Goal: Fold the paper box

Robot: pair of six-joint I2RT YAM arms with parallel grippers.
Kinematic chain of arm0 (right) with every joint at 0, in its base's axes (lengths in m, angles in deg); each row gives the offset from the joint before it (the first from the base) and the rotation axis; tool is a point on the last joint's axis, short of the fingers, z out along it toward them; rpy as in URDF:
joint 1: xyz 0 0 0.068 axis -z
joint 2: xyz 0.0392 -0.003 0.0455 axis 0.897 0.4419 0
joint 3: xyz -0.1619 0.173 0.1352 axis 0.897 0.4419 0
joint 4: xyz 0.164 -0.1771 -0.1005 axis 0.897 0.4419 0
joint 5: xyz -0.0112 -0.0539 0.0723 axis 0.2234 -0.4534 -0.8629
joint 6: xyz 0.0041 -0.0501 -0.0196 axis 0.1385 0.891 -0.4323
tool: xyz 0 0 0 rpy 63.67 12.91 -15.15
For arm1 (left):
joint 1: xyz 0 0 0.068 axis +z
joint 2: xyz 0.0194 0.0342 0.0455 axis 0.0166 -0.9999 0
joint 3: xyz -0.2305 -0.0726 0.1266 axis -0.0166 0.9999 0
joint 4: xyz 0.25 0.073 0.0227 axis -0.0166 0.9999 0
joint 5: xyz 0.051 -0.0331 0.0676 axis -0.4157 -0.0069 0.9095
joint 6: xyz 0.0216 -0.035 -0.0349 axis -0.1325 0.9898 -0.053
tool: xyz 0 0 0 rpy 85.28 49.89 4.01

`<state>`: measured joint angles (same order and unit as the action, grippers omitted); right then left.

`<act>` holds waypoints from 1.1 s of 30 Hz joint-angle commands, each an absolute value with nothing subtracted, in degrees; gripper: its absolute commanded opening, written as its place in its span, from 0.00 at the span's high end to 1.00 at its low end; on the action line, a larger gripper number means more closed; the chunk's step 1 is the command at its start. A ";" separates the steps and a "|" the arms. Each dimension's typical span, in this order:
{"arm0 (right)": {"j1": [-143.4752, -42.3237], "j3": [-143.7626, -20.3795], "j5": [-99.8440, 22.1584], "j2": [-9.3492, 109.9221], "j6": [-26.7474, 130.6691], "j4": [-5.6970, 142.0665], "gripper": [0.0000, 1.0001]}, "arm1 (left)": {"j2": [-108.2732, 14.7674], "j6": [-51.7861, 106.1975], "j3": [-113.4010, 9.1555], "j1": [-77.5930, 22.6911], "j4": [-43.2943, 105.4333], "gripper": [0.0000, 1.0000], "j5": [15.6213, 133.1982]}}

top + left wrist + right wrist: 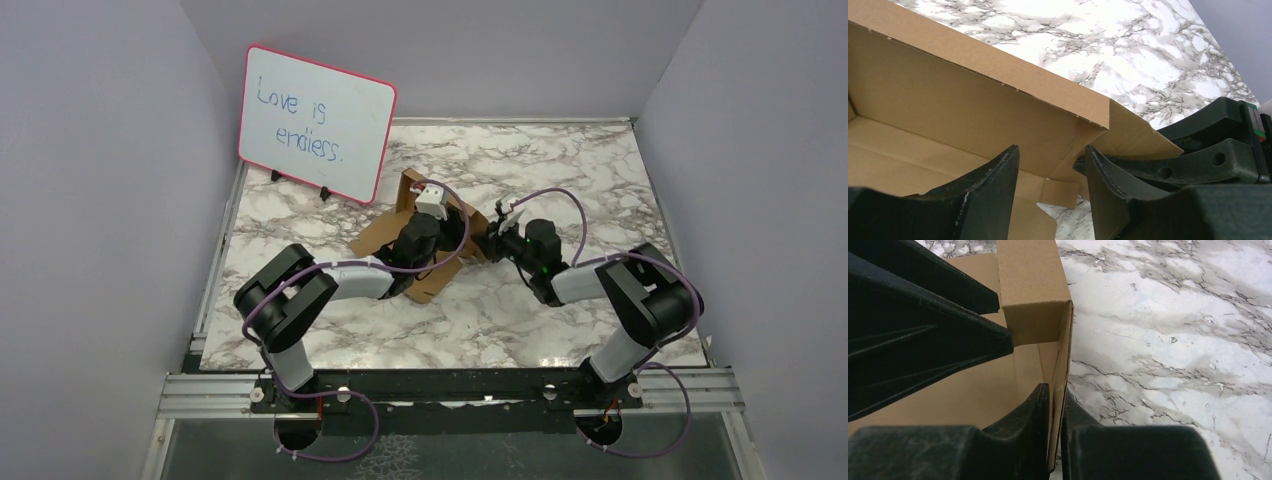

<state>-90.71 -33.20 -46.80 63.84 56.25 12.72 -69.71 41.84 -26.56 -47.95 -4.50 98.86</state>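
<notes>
Paper box is half-formed, mid-counter, just in front of the whiteboard. Right jaws are almost closed, pinching 1 upright side wall. Left jaws are half open, empty, over the box floor. Judgement: hold that pinch firm and press the corner flap inward. Both arms reach forward, wrists converging.

A white, grey-veined marble table sits boxed in by plain pale lavender walls on three sides. A pink-framed whiteboard reading "Love is endless." stands at its back left.
</notes>
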 commanded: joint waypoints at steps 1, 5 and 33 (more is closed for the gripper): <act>-92.55 -33.01 -44.50 61.10 55.84 15.16 0.84 | -70.45 37.28 -26.20 -48.12 -6.11 0.47 102.58; -94.66 -33.58 -39.73 60.36 55.94 16.57 0.84 | -69.24 36.02 -25.06 -48.71 -6.56 0.42 100.64; -98.73 -36.31 -34.06 62.56 57.21 18.94 0.85 | -71.34 24.46 -15.98 -52.28 -12.93 0.17 95.70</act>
<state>-98.12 -34.58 -35.34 61.78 56.25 17.72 -67.94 26.85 -12.77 -52.09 -9.35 97.04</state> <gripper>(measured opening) 0.148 0.827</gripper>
